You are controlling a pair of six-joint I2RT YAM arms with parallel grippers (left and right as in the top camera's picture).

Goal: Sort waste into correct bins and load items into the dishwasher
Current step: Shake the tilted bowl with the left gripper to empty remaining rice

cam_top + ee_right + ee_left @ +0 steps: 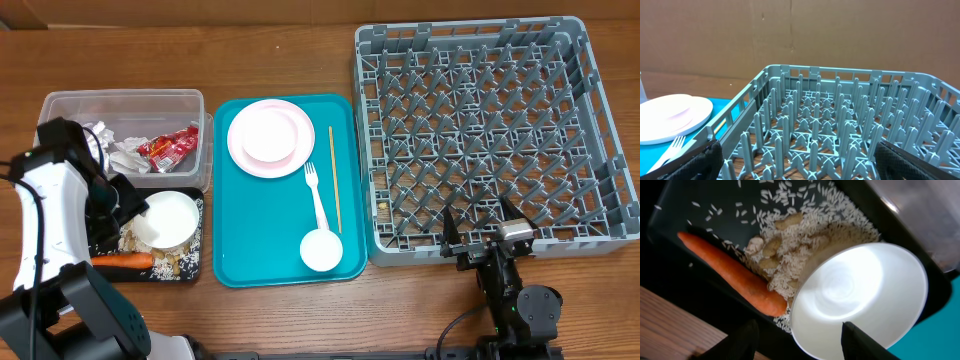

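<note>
Both spread: left tool (800,327) (at glossy round bowl (860,295)), right tool (797,154).

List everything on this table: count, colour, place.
dish rack: one, grey, right
teal tray: one, centre
plate: one, pink, teal tray
fork: one, white, teal tray
chopstick: one, wooden, beside fork
cup: one, white, teal tray
clear tub: one, far left
napkins: several, white, in tub
wrapper: one, red, in tub
black tray: one, near left
bowl: one, white, black tray
carrot: one, orange, black tray
rice: scattered, beige, black tray
left gripper: open, over bowl
right gripper: open, by rack
</note>
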